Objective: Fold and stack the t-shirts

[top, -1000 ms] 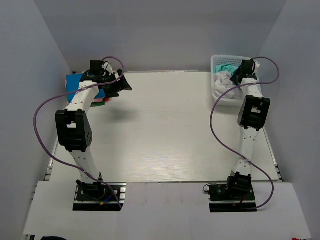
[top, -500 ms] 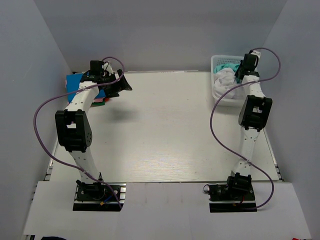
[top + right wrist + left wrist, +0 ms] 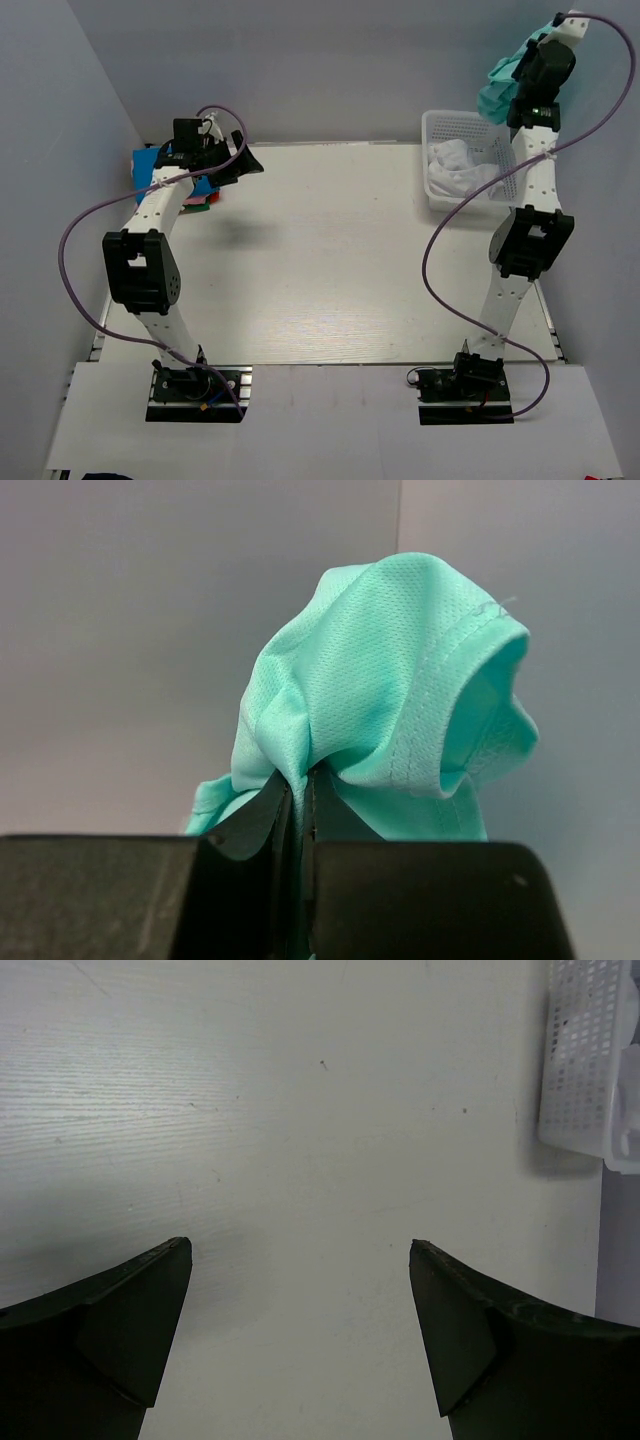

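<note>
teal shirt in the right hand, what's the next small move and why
Probably swing the right hand inward and down toward the middle of the table. It is shut on a bunched fold of the teal-green t-shirt, high above the white lattice basket, so the shirt looks lifted out and needs a flat surface for folding.

site: robot lab cell | cues: plain grey walls [image 3: 300, 60] — white table [image 3: 330, 250], bolted arms [image 3: 150, 270]
</note>
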You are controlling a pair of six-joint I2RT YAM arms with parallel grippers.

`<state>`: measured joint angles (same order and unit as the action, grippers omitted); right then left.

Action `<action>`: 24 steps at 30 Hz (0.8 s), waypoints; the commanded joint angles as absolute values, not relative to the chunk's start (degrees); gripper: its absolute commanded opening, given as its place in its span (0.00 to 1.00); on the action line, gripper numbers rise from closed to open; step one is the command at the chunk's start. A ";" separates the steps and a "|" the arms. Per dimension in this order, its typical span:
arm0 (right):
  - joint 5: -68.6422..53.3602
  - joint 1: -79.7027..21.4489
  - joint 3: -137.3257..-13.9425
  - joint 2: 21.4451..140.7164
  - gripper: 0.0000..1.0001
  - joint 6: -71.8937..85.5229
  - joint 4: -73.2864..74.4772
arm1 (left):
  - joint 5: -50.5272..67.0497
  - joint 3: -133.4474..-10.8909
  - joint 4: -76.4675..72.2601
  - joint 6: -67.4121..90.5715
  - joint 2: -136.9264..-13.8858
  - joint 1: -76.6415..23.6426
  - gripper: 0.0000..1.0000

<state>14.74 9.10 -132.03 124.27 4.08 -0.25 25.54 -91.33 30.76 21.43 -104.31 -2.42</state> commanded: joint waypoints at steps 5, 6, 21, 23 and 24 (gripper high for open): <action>-6.45 8.88 -135.35 112.61 0.00 12.71 -2.82 | 27.95 -88.95 26.63 20.21 -97.48 -2.55 1.00; -11.81 8.70 -135.26 110.67 0.00 13.96 -0.12 | 27.95 -88.95 26.63 19.69 -97.47 -2.55 1.00; -34.75 -11.08 -104.91 98.97 0.53 14.32 18.80 | 22.96 -87.19 33.73 20.21 -90.70 -1.93 1.00; -21.45 -10.81 -95.43 96.09 0.79 14.68 22.31 | 20.67 -87.80 36.46 20.21 -90.70 -1.93 1.00; -18.75 -10.81 -93.45 95.37 0.83 15.03 23.28 | 19.44 -88.41 37.87 20.21 -90.70 -1.93 1.00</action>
